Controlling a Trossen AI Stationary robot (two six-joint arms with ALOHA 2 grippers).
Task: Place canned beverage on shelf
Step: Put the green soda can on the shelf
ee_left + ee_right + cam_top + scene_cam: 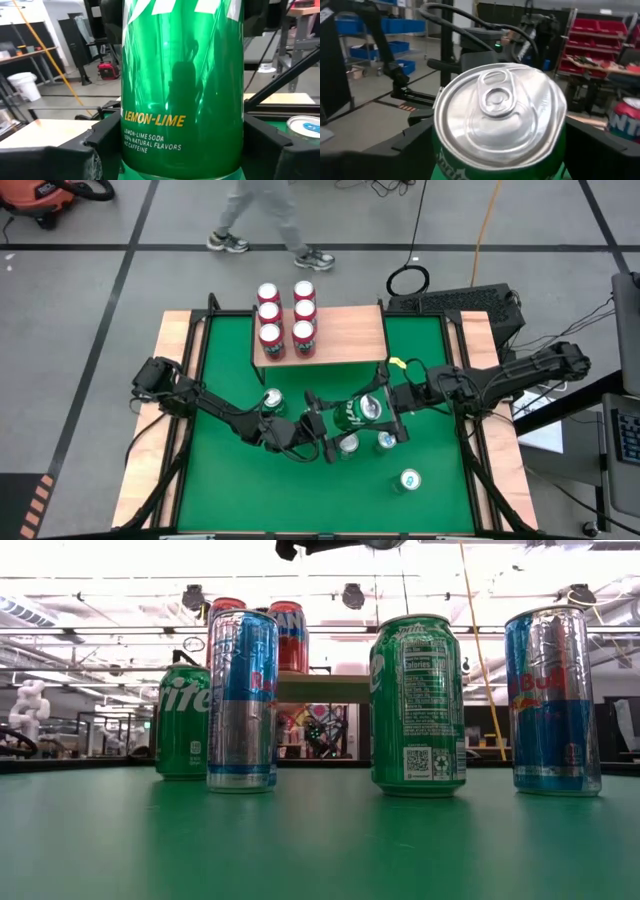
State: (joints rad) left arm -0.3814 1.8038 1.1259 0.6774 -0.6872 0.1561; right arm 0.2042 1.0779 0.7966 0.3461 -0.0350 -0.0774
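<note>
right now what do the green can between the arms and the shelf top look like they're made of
The green can: thin aluminium by the look, with a bare silvery lid and pull tab, and glossy printed sides that mirror the room. The shelf: pale wood or a wood-look board, matte, with faint grain; which of the two cannot be told.

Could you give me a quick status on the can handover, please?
Left gripper and right gripper both around the green can, mid-table. Shelf holds six cans; right half bare.
</note>
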